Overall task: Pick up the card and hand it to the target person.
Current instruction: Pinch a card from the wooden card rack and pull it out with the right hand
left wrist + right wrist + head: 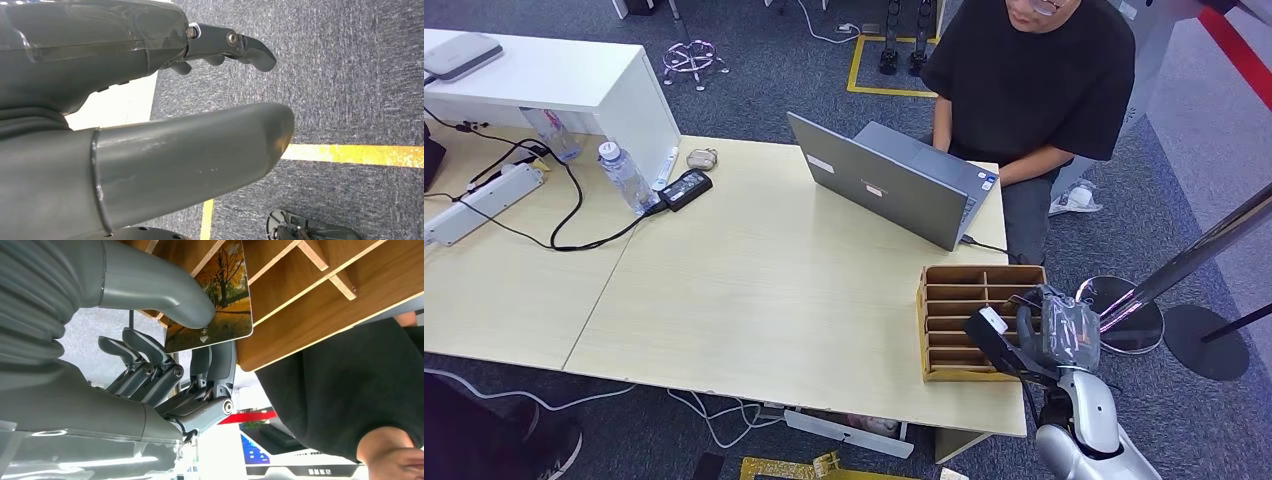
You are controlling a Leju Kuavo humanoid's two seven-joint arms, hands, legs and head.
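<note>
My right hand [1056, 330] hovers over the wooden slotted card rack [949, 320] at the table's near right corner. In the right wrist view the right hand [165, 340] pinches a card [220, 295] printed with autumn trees between its thumb and a finger, just outside the rack's wooden dividers [320, 285]. A person in a black shirt [1024, 80] sits at the far side of the table, behind a grey laptop [894, 180]. The left hand [150, 115] hangs over grey carpet, fingers apart and holding nothing.
A water bottle [624, 175], a power brick [686, 188], a power strip [479, 205] and cables lie at the table's left. A white shelf [554, 80] stands at the back left. A chrome stanchion pole [1194, 255] with round bases stands to the right of the table.
</note>
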